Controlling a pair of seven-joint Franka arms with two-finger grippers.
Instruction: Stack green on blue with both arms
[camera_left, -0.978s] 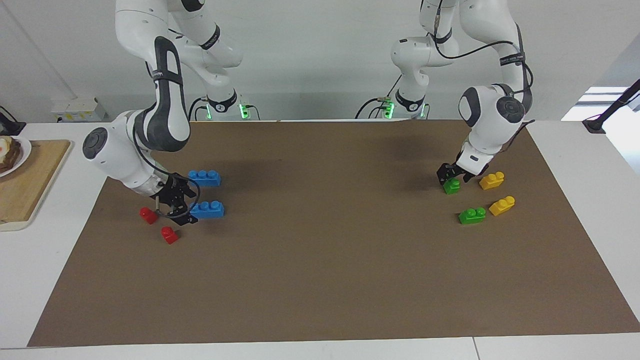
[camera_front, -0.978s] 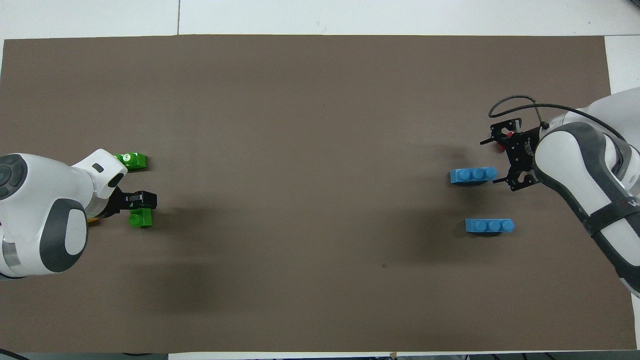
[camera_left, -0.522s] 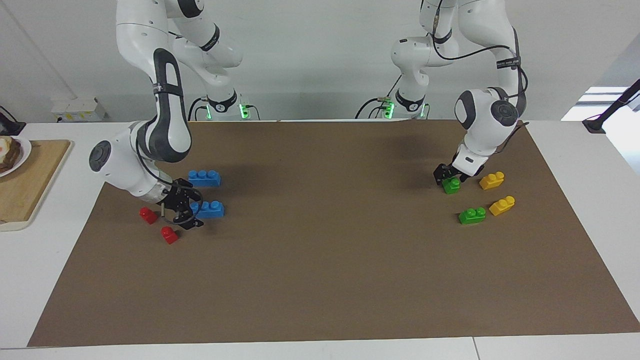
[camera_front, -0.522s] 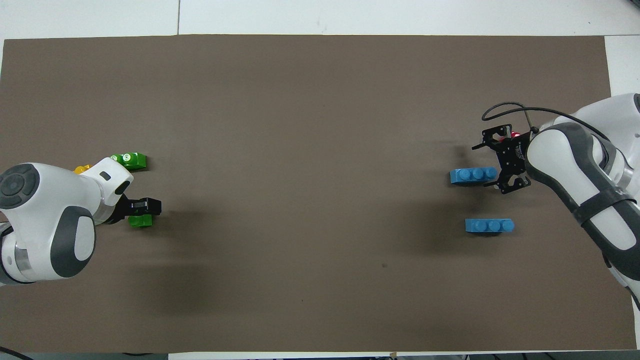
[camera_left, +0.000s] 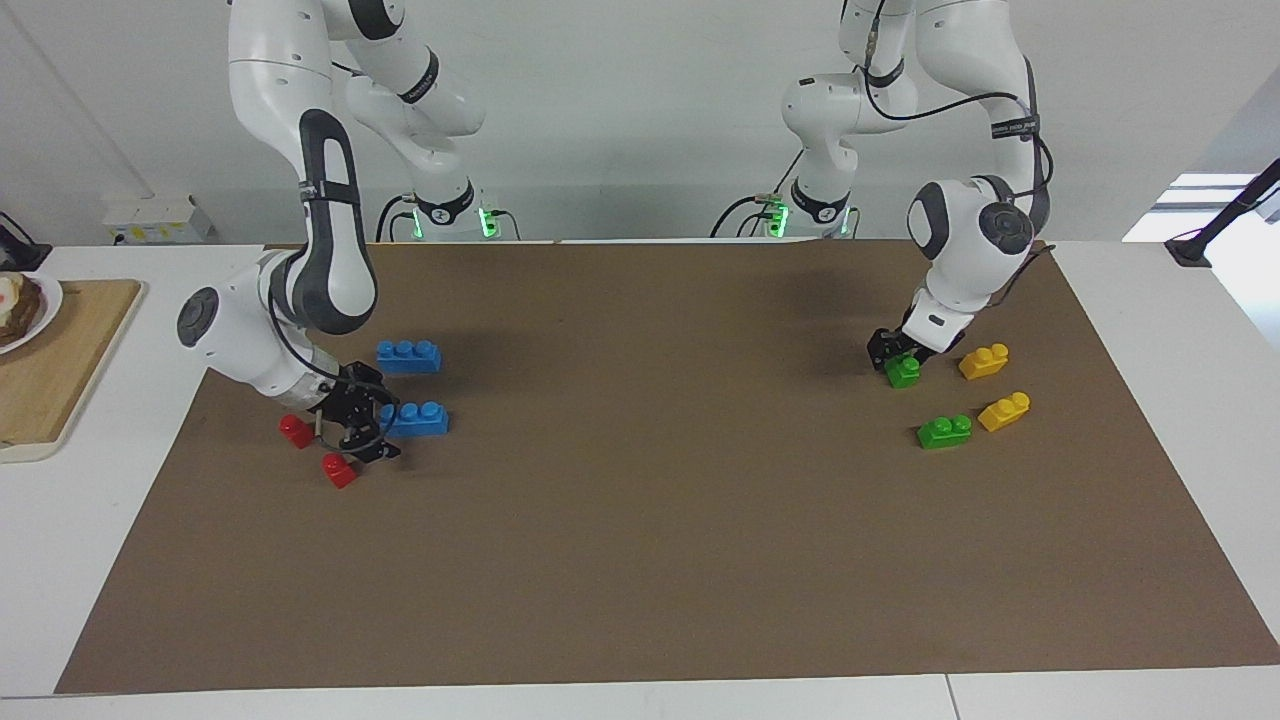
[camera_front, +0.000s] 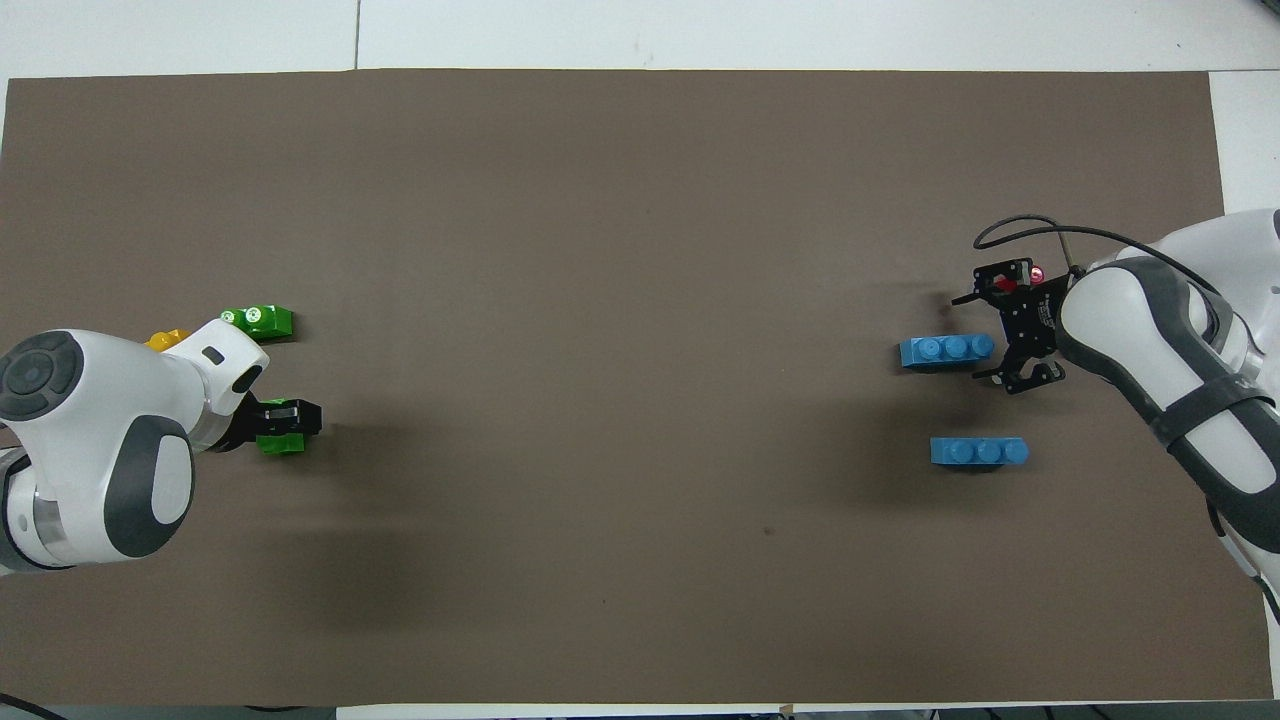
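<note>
Brown matte paper covers the white worktop (camera_left: 1150, 420). My left gripper (camera_left: 899, 350) is low over a green brick (camera_left: 903, 371) of glossy plastic, fingers still wide but starting to close; my wrist hides part of it from above. Its twin, the other green brick (camera_left: 944, 431), lies farther from me, beside two yellow bricks (camera_left: 984, 361). My right gripper (camera_left: 362, 428) has its fingers open at the end of a blue brick (camera_left: 420, 418) with three round studs; whether they touch it I cannot tell. A second blue brick (camera_left: 409, 356) lies nearer to me.
</note>
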